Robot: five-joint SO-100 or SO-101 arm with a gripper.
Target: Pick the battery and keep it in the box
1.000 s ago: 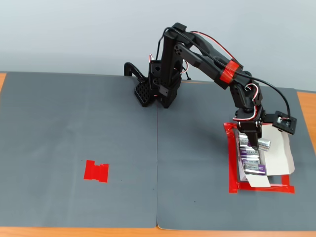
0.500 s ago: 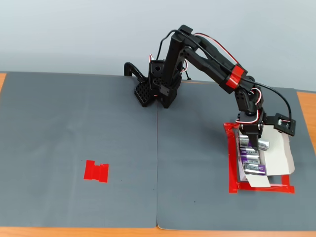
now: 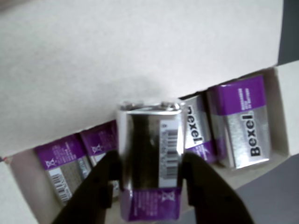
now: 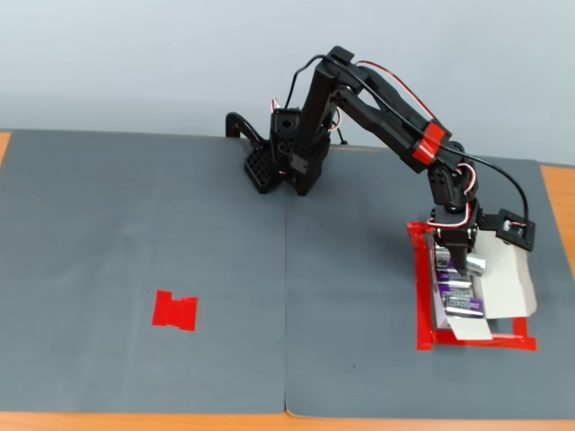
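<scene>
My gripper [image 3: 149, 164] is shut on a purple and silver battery [image 3: 147, 140], with a dark finger [image 3: 100, 186] on each side of it. It holds the battery nearly flat over the row inside the open white box [image 3: 282, 116]. Several like batteries lie in the box, two to the left [image 3: 65, 163] and two to the right [image 3: 243, 121] in the wrist view. The box's long lid [image 3: 140, 51] stands open behind them. In the fixed view the gripper [image 4: 456, 263] is down over the box [image 4: 508, 278] at the right; the held battery is hard to make out there.
A red tape outline [image 4: 476, 341] frames the box on the grey mat. A small red tape mark [image 4: 175, 310] lies at the mat's left. The arm's base [image 4: 287, 157] stands at the back middle. The wooden table edge [image 4: 557, 197] shows at the right.
</scene>
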